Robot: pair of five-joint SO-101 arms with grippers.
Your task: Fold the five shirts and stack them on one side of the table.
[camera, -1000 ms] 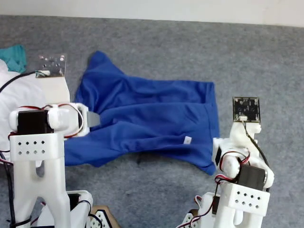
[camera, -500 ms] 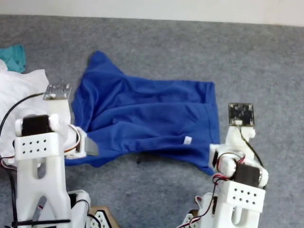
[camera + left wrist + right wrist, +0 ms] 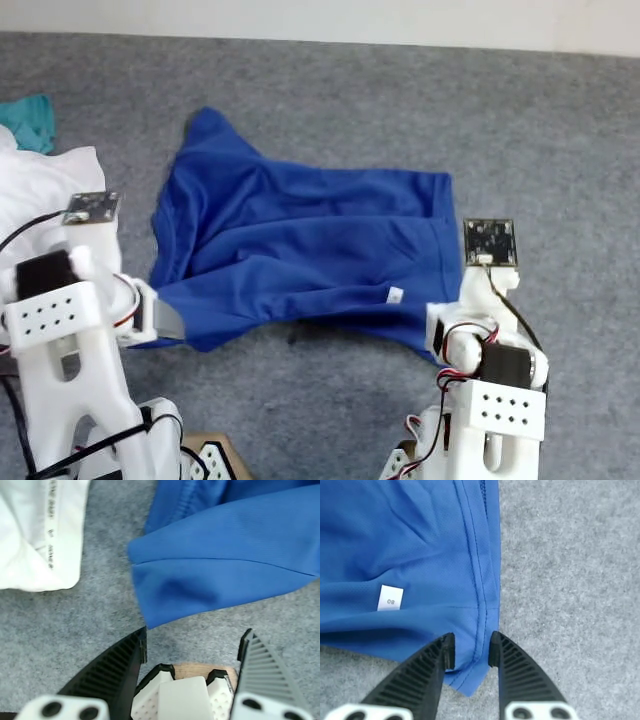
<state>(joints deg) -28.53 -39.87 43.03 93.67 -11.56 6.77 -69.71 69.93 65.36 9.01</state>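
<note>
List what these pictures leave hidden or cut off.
High view: the white shirt runs off the left edge and behind the left arm.
High view: the teal cloth is cut by that edge; garment type unclear.
High view: a near corner of the blue shirt lies behind the right arm.

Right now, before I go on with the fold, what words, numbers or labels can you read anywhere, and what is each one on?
White tag sewn on the blue shirt: two small dark characters, too small to read with certainty.
Seam strip on the white shirt: repeated dark print, too blurred to read.
I can make out no other text.
</note>
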